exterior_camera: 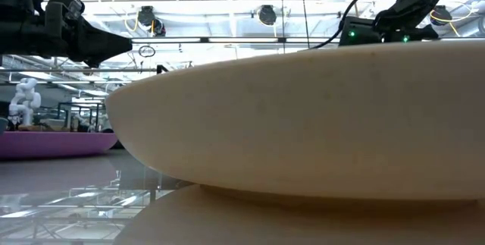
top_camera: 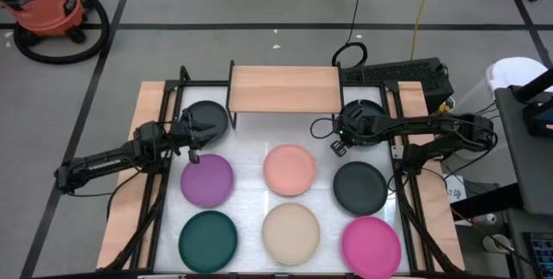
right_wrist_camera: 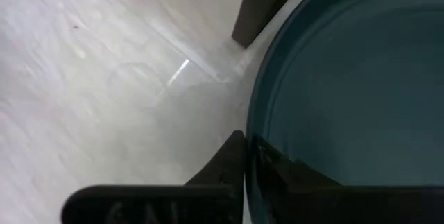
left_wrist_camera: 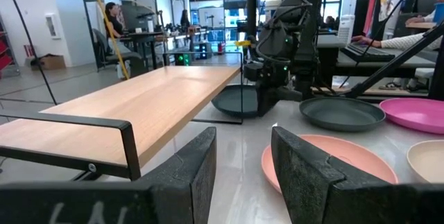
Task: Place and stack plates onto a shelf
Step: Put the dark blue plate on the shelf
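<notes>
The shelf (top_camera: 285,89) stands at the middle of the table's (top_camera: 251,188) far edge, its board bare. The left gripper (top_camera: 192,141) sits over the near rim of a dark plate (top_camera: 207,117) just off the shelf's left end, fingers (left_wrist_camera: 198,165) parted with nothing between them. The right gripper (top_camera: 343,138) is at the near-left rim of a teal plate (right_wrist_camera: 347,78) off the shelf's right end; one finger (right_wrist_camera: 222,165) lies against the rim outside, and whether the fingers pinch the rim cannot be told. Six plates lie apart in two rows: purple (top_camera: 207,180), pink (top_camera: 289,168) and dark grey (top_camera: 360,186) in the middle, dark teal (top_camera: 207,238), beige (top_camera: 291,230) and magenta (top_camera: 371,244) along the near edge
</notes>
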You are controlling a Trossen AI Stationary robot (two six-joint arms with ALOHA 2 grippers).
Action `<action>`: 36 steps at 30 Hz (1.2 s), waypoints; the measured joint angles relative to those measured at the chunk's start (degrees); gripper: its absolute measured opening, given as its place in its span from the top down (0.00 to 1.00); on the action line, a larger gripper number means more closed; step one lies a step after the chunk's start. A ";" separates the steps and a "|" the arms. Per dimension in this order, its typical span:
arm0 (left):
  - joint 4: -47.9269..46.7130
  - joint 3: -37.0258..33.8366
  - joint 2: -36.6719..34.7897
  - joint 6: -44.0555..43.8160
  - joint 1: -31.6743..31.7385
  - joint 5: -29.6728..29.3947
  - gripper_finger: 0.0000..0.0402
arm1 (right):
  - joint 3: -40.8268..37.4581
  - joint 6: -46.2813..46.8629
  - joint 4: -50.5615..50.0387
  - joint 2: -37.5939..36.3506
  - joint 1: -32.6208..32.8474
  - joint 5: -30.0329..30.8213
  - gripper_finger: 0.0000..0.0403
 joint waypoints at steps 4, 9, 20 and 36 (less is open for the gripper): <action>-0.05 0.00 0.00 0.00 0.01 0.00 0.64 | -0.04 0.11 0.11 0.04 0.01 0.05 0.99; 0.02 0.00 -0.01 0.01 0.00 0.00 0.64 | -0.07 0.57 0.13 0.04 0.00 0.01 0.99; 0.00 0.00 0.01 0.01 0.02 0.00 0.64 | -0.25 1.75 -3.30 -7.99 0.00 1.75 1.00; 0.01 0.00 -0.01 0.00 0.01 0.00 0.64 | 0.94 0.70 -2.39 -29.60 -0.09 26.84 1.00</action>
